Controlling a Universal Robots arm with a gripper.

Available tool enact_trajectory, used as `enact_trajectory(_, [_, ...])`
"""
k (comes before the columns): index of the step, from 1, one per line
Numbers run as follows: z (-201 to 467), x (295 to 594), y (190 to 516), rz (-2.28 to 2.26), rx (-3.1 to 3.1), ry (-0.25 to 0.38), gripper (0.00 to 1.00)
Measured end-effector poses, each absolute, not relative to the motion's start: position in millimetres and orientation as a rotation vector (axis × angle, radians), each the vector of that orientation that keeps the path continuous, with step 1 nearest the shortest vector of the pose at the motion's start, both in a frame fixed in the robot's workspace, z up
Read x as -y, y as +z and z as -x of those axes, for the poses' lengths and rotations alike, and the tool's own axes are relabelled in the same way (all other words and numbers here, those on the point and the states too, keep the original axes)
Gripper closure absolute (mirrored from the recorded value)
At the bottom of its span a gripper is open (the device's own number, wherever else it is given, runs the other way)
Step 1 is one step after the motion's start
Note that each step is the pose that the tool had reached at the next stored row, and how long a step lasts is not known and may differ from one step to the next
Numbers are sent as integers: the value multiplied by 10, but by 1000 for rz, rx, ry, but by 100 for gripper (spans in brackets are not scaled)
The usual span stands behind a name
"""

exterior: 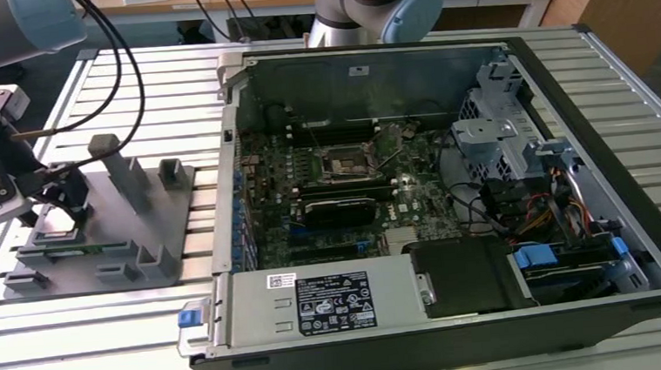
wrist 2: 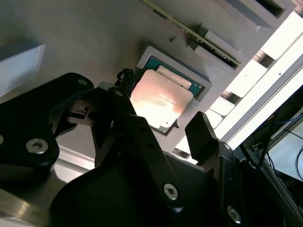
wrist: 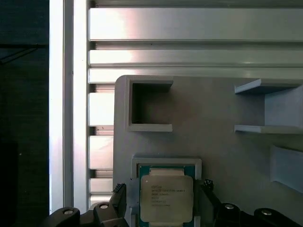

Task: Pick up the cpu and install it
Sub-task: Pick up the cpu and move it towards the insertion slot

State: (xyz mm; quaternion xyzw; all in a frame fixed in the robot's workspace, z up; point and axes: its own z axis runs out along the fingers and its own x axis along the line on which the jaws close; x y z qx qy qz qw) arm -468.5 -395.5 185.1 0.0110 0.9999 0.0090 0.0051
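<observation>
Hanging over the grey fixture plate at the exterior view's left, my hand (exterior: 63,211) is standing open. In the first wrist view its black fingers (wrist: 118,196) are flanking the cpu (wrist: 166,198), one to each side, and I am seeing no contact with it. The cpu is lying flat, metal top up, in a shallow square pocket (wrist: 165,161) of the fixture plate (exterior: 137,251), which is resting on the slatted bench (exterior: 97,341). As I am judging it, the step in hand is the grasp itself, with the pick not yet made.

To do it well, I am wanting the fingers centred on two opposite edges, the hand squared to the pocket so both fingers are meeting the rim together, and the descent straight. The pocket rim is sitting close round the cpu, so a skewed closing is risking a tilted cpu or a finger landing on the rim. A light squeeze is looking enough for so flat a piece.

Further toward the exterior view's right, the open computer case (exterior: 436,356) is lying on its side on the bench. The socket (exterior: 344,159) on its board is sitting well apart from the hand.
</observation>
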Motion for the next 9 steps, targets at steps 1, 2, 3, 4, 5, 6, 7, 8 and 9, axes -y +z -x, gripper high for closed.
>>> enact_trajectory(1, [4684,3955,1848,-35,-3131,20,29])
enact_trajectory(2, [4684,3955,1845,-36,-3131,19,29])
enact_trajectory(3, [4685,3956,1844,-36,-3131,19,29])
enact_trajectory(4, [4685,3956,1842,-36,-3131,19,29])
enact_trajectory(5, [4684,3955,1841,-36,-3131,19,29])
enact_trajectory(6, [4684,3955,1840,-36,-3131,19,29])
enact_trajectory(7, [4684,3955,1840,-36,-3131,19,29])
enact_trajectory(8, [4684,3955,1840,-36,-3131,19,31])
enact_trajectory(9, [4684,3955,1839,-36,-3131,19,37])
